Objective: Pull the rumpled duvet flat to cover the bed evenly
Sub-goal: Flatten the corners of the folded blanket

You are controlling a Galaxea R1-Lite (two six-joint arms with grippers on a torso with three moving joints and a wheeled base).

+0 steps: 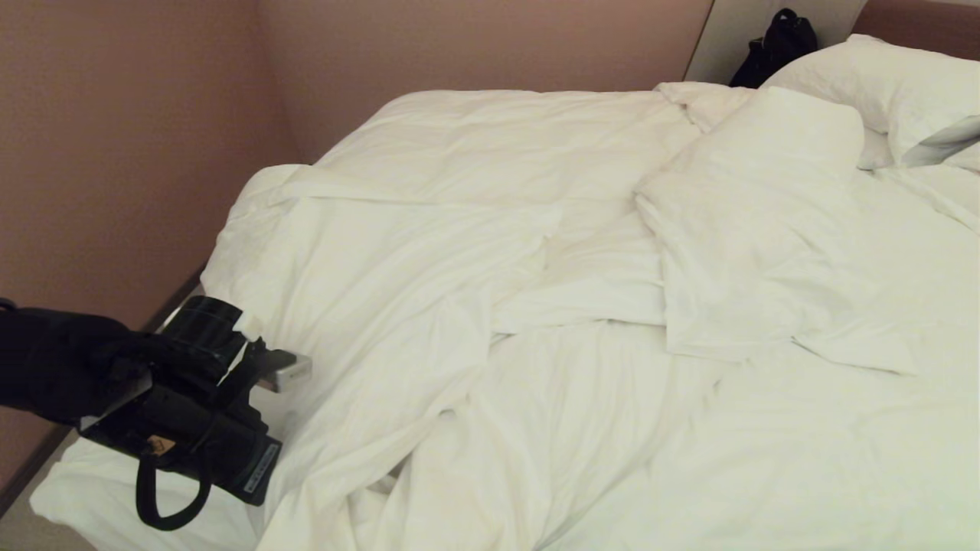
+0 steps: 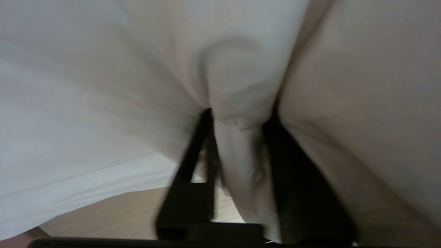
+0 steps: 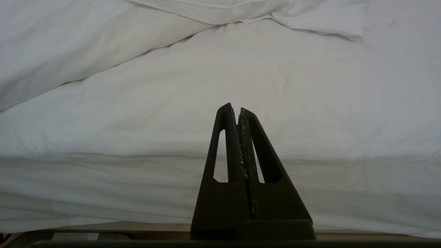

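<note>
The duvet lies rumpled over the bed, bunched into thick folds and ridges across the middle, with one broad fold running from the far left corner toward the near edge. Its left side hangs over the left edge of the bed, close to the pinkish wall. Two pillows sit at the far right: one pillow leans over the other by the headboard, and a folded-over flap of the duvet lies in front of them. A black bag stands beyond the bed, at the far end next to the headboard. The left gripper is at the near left edge of the bed, pressed into the hanging side of the duvet. In the left wrist view its two dark fingers stand apart with a bunched fold of the white duvet between them; the jaws are parted around the cloth, and it is not clear whether they press it or have let it go. Below that fold a strip of light wooden floor shows. The right gripper is parked low at the near side of the bed, its fingers pressed together with nothing between them, pointing at the draped white cloth without touching it.
</note>
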